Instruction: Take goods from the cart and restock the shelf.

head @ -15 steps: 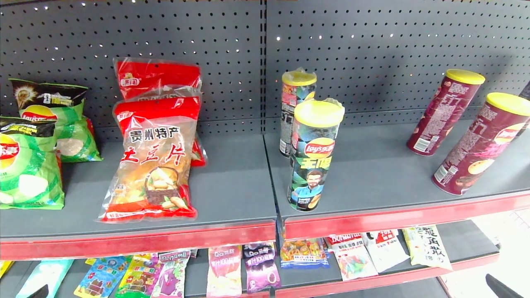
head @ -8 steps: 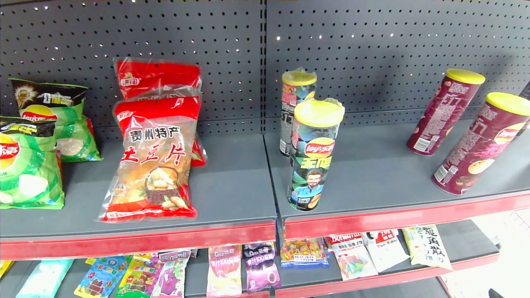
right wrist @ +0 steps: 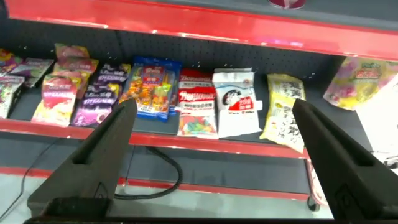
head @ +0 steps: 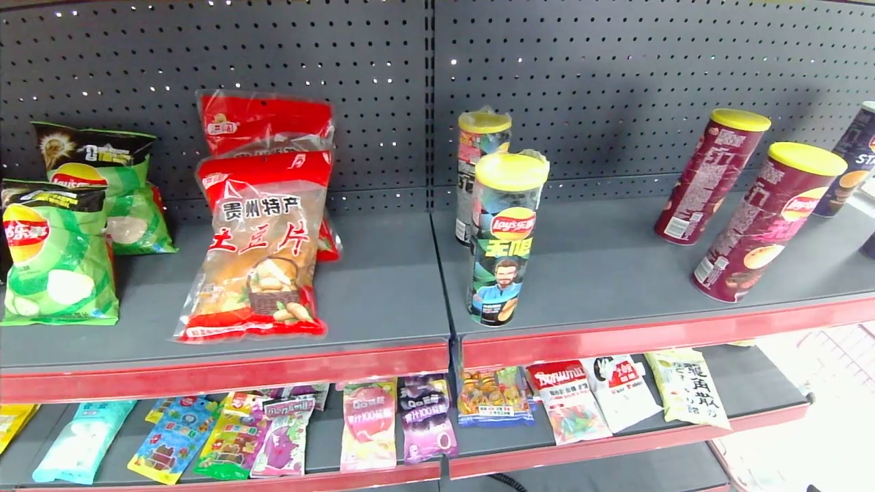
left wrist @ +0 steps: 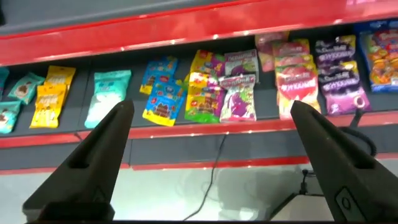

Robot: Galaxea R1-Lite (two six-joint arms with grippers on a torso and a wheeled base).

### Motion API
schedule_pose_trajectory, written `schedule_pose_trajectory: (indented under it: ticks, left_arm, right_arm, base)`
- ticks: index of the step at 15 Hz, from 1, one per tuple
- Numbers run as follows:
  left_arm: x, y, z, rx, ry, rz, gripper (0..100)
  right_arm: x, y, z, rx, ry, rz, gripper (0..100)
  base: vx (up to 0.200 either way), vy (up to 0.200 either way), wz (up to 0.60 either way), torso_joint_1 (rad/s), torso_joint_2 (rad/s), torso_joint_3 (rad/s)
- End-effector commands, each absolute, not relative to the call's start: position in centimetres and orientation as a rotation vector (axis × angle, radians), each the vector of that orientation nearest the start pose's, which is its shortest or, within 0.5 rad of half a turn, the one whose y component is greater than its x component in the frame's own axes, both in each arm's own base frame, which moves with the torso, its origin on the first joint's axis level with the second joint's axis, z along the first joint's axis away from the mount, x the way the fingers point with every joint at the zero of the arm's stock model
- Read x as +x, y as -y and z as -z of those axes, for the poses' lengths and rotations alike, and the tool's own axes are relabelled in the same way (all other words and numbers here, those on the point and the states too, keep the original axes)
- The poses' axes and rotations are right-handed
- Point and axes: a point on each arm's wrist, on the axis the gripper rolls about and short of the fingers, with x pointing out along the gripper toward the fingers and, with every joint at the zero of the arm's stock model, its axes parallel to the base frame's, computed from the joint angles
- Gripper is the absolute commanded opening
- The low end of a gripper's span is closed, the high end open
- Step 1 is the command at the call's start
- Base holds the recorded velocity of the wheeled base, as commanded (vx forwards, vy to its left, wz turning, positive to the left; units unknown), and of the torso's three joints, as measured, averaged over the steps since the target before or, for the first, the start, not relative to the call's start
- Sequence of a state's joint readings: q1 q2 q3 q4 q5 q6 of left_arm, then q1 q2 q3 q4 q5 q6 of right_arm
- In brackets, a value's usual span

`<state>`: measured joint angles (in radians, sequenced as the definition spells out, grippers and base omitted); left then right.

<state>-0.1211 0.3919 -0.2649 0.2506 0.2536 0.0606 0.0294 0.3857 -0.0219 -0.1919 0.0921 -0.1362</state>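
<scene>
**Both grippers empty and low before a partly stocked shelf**

The shelf (head: 383, 301) spans the head view, its upper deck backed by pegboard and edged with a red lip that keeps goods from sliding off. A lower deck (head: 765, 383) sits beneath it.

The left gripper (left wrist: 211, 107) and the right gripper (right wrist: 212, 106) hang at the level of the lower deck. Each has its jaws spread wide with nothing between them, probably ready for the next pickup. A pale wire grid (head: 844, 355) past the shelf's right end may be the cart, though it is too washed out to tell.

On the upper deck, green chip bags (head: 58, 260) and red bags (head: 263, 253) lean back in pairs, faces outward for display. The yellow-lidded canisters (head: 502, 246) stand upright, one behind the other. The maroon canisters (head: 707, 178) stand well apart from them, with a dark blue canister (head: 847, 171) at the far right. The bare deck between these groups looks like room for restocking.

Small sachets (head: 369, 424) lean back in a row along the lower deck.
</scene>
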Motion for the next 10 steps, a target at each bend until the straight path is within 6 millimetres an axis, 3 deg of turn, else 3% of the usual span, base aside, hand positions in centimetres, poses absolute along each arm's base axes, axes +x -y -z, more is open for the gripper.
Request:
schedule_pose_trajectory:
  ticks: [1, 10]
  left_arm:
    - [0.12, -0.55, -12.91, 0.131, -0.38, -0.12, 100]
    - [-0.24, -0.59, -12.68, 0.153, -0.362, -0.115, 100]
  right_arm:
    - [0.98, -0.24, -9.77, -0.131, -0.156, -0.133, 100]
    - [0.58, -0.23, -9.49, -0.131, -0.149, -0.138, 100]
  base:
    - [0.0, -0.2, 0.0, 0.002, 0.01, 0.007]
    - [0.0, -0.2, 0.0, 0.003, 0.0, 0.002]
